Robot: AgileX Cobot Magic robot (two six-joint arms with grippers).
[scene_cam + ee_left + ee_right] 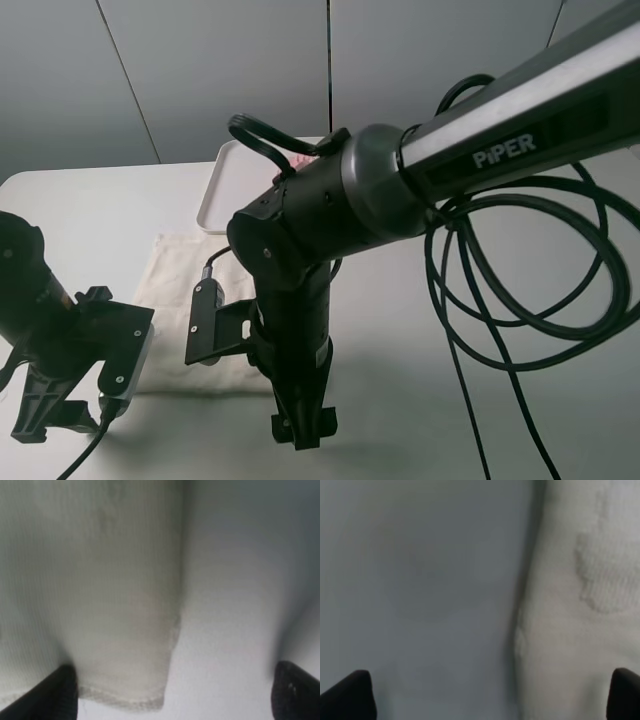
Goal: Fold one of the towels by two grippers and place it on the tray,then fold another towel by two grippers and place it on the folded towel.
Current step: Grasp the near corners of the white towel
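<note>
Two jaws hung wide by the cream towel [175, 275] on the desk [80, 200]; you likely needed both near corners pinched evenly before lifting.

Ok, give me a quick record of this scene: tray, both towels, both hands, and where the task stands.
tray: white, at the far side of the table, largely hidden by the right arm
pink towel: only a sliver shows on the tray; fold cannot be told
cream-white towel: spread on the table, in front of the tray
left hand: open, over a corner of the cream-white towel, holding nothing
right hand: open, over that towel's edge, holding nothing
stage: cream-white towel not yet gripped
</note>
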